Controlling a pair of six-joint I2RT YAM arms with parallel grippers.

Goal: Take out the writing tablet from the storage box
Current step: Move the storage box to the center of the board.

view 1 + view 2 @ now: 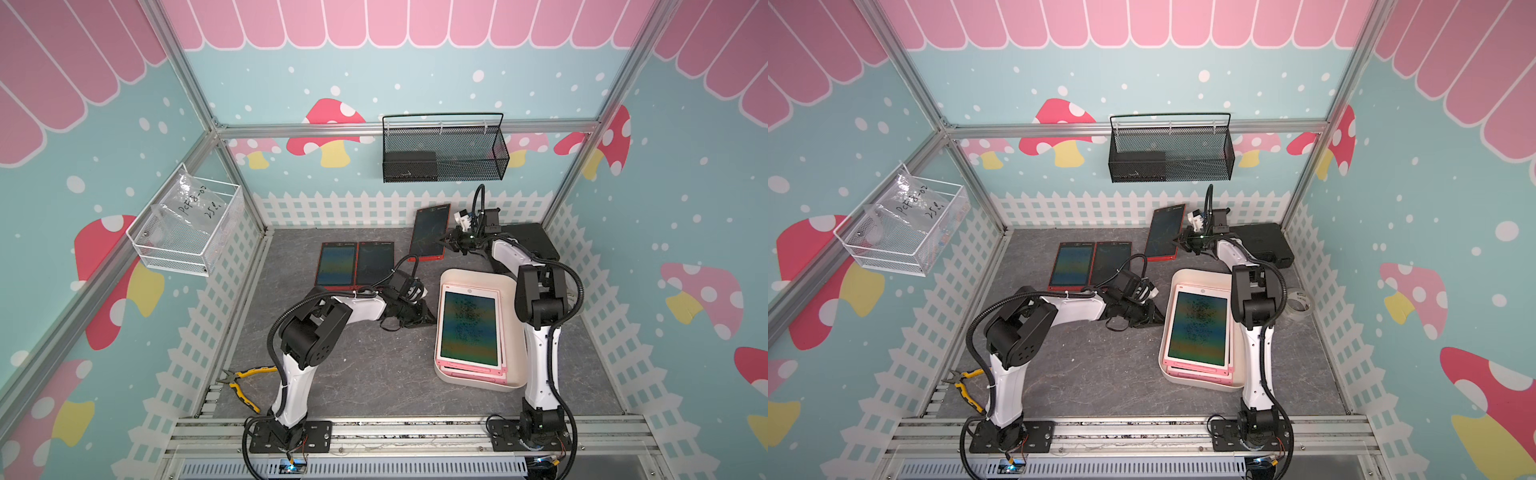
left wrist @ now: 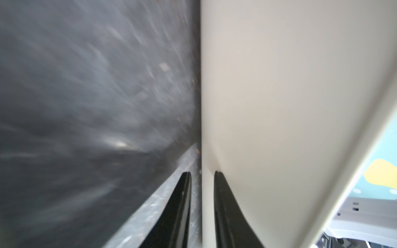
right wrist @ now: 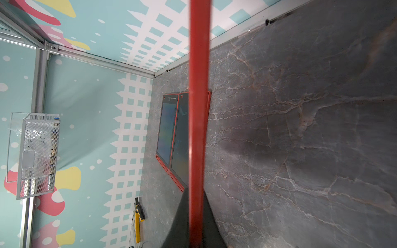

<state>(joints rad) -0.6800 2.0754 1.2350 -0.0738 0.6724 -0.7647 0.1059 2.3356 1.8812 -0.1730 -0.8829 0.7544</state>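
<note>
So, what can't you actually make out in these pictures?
- Pink tablets in the storage box: in both top views the top one covers the rest, so their count is unclear.
- Black mesh basket: in both top views a dark block inside, too dim to identify.
- Red tablet in the right gripper: the right wrist view shows only its edge.

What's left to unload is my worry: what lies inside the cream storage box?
The storage box holds stacked pink tablets. The top tablet faces up, and pink edges of lower ones peek out beneath. Their faces and exact count are covered.
</note>
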